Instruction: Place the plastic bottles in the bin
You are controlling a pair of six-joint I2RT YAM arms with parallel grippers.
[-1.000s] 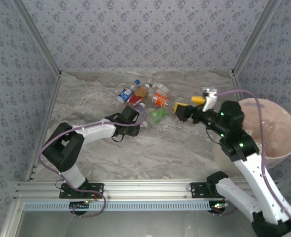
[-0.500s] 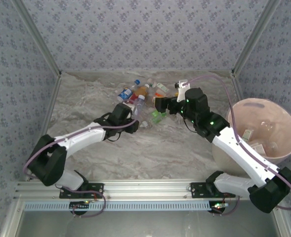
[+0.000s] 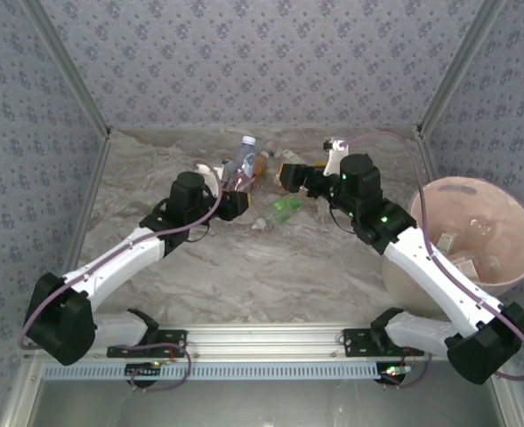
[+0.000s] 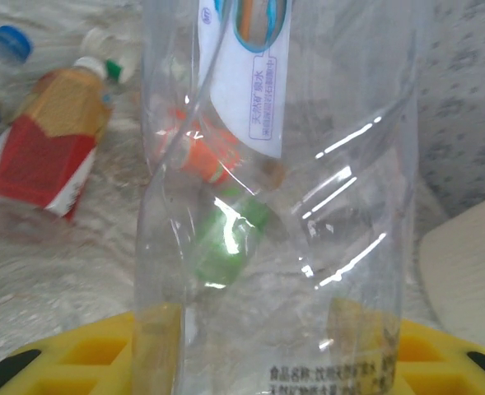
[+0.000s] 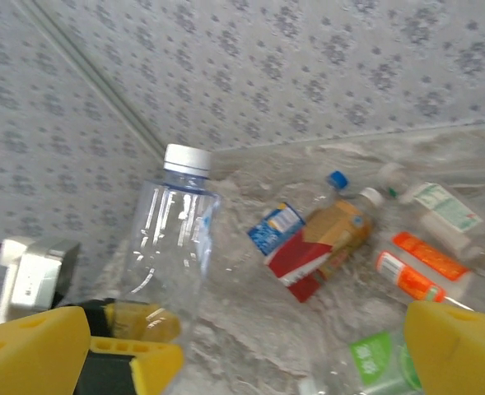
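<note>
My left gripper (image 3: 232,199) (image 4: 258,350) is shut on a clear plastic bottle (image 3: 244,162) (image 4: 283,206) (image 5: 172,239) with a white cap, held upright off the table. Its yellow fingers (image 5: 135,329) clamp the bottle's lower part. Behind it lies the pile of plastic bottles (image 3: 263,165): a red-and-orange one (image 4: 48,148) (image 5: 324,247), a blue-labelled one (image 5: 279,226), orange-labelled ones (image 5: 423,267) and a green-labelled one (image 3: 286,207) (image 5: 374,358). My right gripper (image 3: 288,177) (image 5: 242,362) hovers open over the pile's right side, holding nothing. The bin (image 3: 511,267) stands at the right.
Several bottles lie inside the bin. Patterned walls close the table at the back and both sides. The right arm's cable (image 3: 382,135) arches above the back right corner. The green-labelled bottle's white cap points to the front left.
My left gripper closed on the clear bottle and raised it upright. The right arm shifted a little to the left over the pile, staying open.
</note>
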